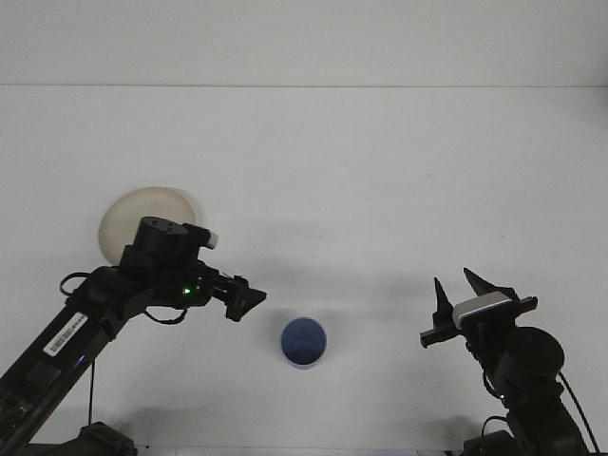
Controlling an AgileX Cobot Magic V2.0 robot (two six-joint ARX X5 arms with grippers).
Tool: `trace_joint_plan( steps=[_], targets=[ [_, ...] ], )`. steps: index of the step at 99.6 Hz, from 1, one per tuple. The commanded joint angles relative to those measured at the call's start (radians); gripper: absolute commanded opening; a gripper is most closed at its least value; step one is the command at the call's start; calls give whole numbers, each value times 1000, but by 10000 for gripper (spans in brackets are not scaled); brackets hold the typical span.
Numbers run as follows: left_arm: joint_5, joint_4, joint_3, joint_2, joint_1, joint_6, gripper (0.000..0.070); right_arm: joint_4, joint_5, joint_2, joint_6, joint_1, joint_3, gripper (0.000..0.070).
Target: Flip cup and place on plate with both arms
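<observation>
A small blue cup point(303, 342) stands on the white table near the front middle, showing a round blue top; I cannot tell whether that is its mouth or its base. A cream plate point(128, 214) lies at the left, its near half hidden behind my left arm. My left gripper point(249, 297) reaches out low over the table, pointing right, a short way left of and behind the cup and apart from it. At the front right, my right gripper point(456, 288) points up and away, open and empty, well right of the cup.
The white table point(361, 190) runs back to a pale wall. My left arm's links point(85, 318) cross the front left area in front of the plate. The right arm's base point(527, 366) sits at the front right corner.
</observation>
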Motion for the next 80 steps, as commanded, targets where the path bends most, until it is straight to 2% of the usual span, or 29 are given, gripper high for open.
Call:
trace_joint_plan(
  steps=[1,28,60,80],
  targets=[
    [-46,-1,29,35,-42,21,540,17,-1,4,6,1,3,337],
    [-127,8,61,151,-209,20,540,20,-1,4,6,1,3,337],
    [-219,30,61,270,-304,26,540,20,-1,4,6,1,3,337],
    [-224,34,61,341,-336,39,528,19,-1,3,6,1,3,337]
  ],
)
